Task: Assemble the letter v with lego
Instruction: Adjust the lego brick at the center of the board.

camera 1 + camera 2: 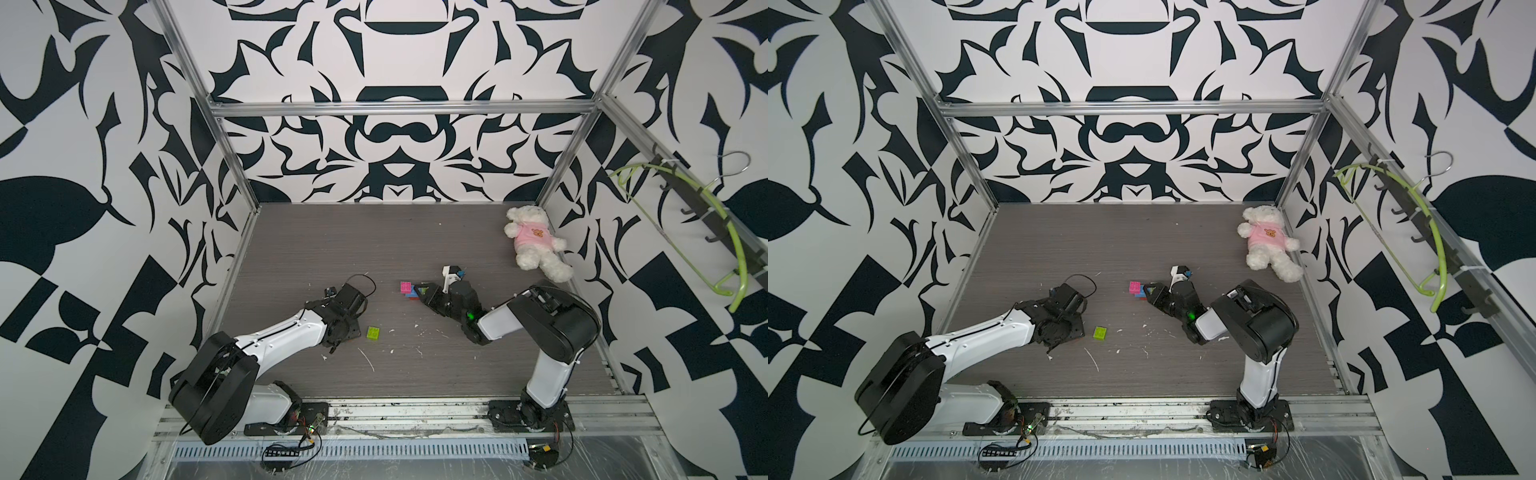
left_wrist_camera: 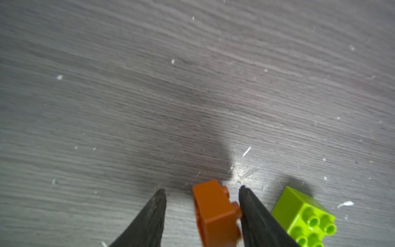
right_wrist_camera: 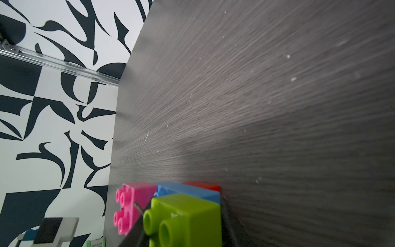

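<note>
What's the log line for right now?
left claw: open, astride orange brick | right claw: shut on cluster | green brick: loose beside left claw | status: both not yet joined

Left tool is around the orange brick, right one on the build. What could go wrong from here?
The orange brick lies tilted in the left tool, studs against one finger, a gap to the other; closing may twist it out. The loose green brick sits just outside one finger and could get knocked. The right tool seems to grip the joined bricks by their green one; pressing may pry them apart.
</note>
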Robot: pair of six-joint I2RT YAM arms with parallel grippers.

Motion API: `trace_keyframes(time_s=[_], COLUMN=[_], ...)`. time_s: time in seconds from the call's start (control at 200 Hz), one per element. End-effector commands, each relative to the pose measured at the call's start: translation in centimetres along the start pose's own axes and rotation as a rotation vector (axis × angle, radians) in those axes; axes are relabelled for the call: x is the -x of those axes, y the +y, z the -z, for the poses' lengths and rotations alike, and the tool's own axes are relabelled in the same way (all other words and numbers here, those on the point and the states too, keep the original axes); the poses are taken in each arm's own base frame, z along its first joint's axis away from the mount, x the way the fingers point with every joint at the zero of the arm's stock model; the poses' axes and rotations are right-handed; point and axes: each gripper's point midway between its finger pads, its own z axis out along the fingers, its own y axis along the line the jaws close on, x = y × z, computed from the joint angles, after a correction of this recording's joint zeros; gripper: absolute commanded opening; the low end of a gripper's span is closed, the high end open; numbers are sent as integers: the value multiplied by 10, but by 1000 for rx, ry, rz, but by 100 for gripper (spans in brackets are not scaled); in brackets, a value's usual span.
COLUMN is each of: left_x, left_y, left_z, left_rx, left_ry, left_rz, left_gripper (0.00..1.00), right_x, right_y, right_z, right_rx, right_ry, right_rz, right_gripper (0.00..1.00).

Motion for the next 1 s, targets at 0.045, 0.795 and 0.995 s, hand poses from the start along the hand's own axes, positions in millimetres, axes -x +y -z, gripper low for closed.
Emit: trace_keyframes(time_s=[0.045,0.795,0.995], left_x=[-5,54,52], left_y=[-3,-113,-110], left_z=[-3,-1,-19], left_rx=[-15,-520,-479], left_ry=[21,-166,-151], left_rz=[12,23,28], left_gripper=[51,25,35], right_x=[7,9,10], right_y=[9,7,8], right_z=[6,7,10], right_rx=[14,2,-1], right_ry=[-22,-36,-38], right_rz=[34,43,50], right_gripper=[0,0,0])
